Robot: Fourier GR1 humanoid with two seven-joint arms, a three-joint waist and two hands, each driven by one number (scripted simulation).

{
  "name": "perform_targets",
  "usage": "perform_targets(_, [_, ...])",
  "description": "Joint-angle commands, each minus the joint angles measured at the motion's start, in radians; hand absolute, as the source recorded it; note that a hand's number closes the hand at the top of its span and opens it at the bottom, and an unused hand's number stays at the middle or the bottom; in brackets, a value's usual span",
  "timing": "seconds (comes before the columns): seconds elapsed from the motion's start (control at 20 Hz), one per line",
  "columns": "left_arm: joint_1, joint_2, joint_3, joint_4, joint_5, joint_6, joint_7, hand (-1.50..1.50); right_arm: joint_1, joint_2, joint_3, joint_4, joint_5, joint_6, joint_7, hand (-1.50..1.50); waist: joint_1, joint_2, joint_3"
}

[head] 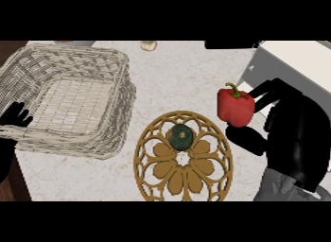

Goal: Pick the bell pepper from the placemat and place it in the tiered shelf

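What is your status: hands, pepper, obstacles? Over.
Right hand shut on red bell pepper, off the placemat. Left hand open, resting at left edge. White shelf just beyond right hand; nothing else between.

bell pepper [235, 108]: 1 | placemat [160, 152]: 1 | basket [77, 142]: 1 | green vegetable [180, 137]: 1 | shelf [301, 61]: 1

The surface [175, 80] is a pale, speckled stone top that runs from the near edge to the far edge. A large, rectangular wicker basket [70, 52] sits on its left side, open side up. A round wooden placemat [154, 165] with openwork petal cut-outs lies flat in the near middle, just right of the basket's near corner. A white shelf [301, 61] stands at the far right. A small pale object [149, 45], too small to identify, rests at the far edge.
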Motion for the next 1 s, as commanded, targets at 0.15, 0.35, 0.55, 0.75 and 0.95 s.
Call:
perform_targets(0.15, [0.015,0.032,-0.061,0.038,-0.065,-0.007,0.082,0.0,-0.115,0.006,-0.069,-0.208,0.032,0.207,0.167,1.5,0.002,0.011,-0.009])
perform_targets(0.35, [0.045,0.015,-0.074,0.055,-0.076,-0.007,0.051,0.0,-0.18,-0.012,-0.095,-0.228,0.094,0.279,0.155,1.5,-0.002,0.01,-0.011])
perform_targets(0.55, [0.048,0.047,-0.057,0.02,-0.055,-0.017,0.075,0.0,-0.29,-0.037,-0.181,-0.144,0.173,0.332,0.134,1.5,0.006,0.009,-0.012])
perform_targets(0.75, [0.027,0.018,-0.087,0.022,-0.085,0.021,0.065,0.0,-0.338,-0.059,-0.267,-0.106,0.175,0.409,0.075,1.5,-0.002,0.013,-0.011])
perform_targets(0.95, [0.036,0.007,-0.095,0.041,-0.078,0.014,0.062,0.0,-0.395,-0.059,-0.319,-0.078,0.199,0.478,0.042,1.5,-0.004,0.014,-0.011])
